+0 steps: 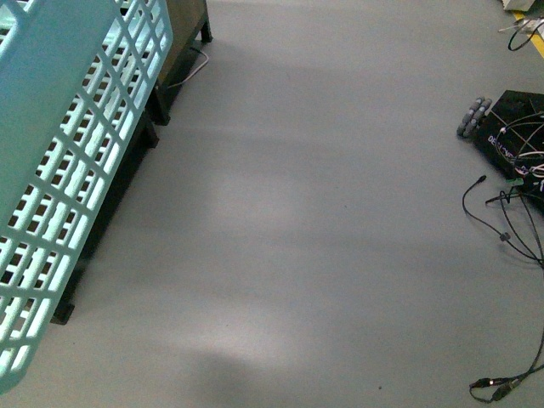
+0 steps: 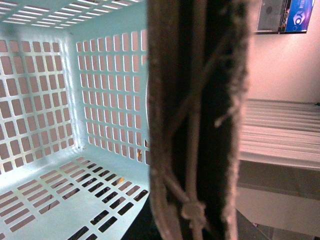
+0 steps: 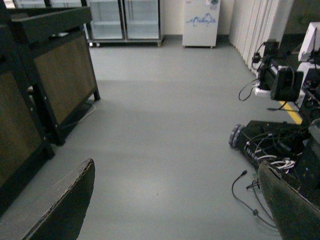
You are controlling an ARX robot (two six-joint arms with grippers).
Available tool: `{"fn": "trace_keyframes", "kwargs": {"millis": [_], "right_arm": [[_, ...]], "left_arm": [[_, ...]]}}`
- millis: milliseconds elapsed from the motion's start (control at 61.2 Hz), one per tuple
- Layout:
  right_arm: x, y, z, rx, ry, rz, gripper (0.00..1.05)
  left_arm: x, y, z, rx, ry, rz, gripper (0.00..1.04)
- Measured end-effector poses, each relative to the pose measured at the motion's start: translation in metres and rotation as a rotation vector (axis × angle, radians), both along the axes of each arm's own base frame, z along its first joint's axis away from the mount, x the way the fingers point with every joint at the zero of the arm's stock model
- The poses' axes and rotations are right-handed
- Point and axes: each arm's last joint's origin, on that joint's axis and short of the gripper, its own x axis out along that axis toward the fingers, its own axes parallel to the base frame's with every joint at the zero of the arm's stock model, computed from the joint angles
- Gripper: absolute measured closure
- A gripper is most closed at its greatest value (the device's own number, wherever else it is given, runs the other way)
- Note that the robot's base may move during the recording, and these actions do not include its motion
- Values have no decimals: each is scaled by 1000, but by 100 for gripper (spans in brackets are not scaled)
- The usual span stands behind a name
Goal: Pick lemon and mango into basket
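Seeing no lemon or mango, with the basket (image 1: pixel 76 170) right by the left gripper (image 2: pixel 200 150), too blurry to tell if shut, and the right gripper (image 3: pixel 176 167) hanging open, empty.

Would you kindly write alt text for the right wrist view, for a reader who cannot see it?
The right claw is open and empty, its two dark fingers framing grey floor. A dark wood-panelled stand is on one side, a black wheeled base with loose cables on the other.
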Motion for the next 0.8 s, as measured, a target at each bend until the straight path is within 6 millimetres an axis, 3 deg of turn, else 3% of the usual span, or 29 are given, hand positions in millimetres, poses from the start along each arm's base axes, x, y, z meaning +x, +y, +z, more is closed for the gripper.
{"fn": "trace_keyframes", "kwargs": {"millis": [800], "right_arm": [[0, 0, 0, 0, 0, 0, 9]], "left_arm": [[0, 0, 0, 0, 0, 0, 100]]}}
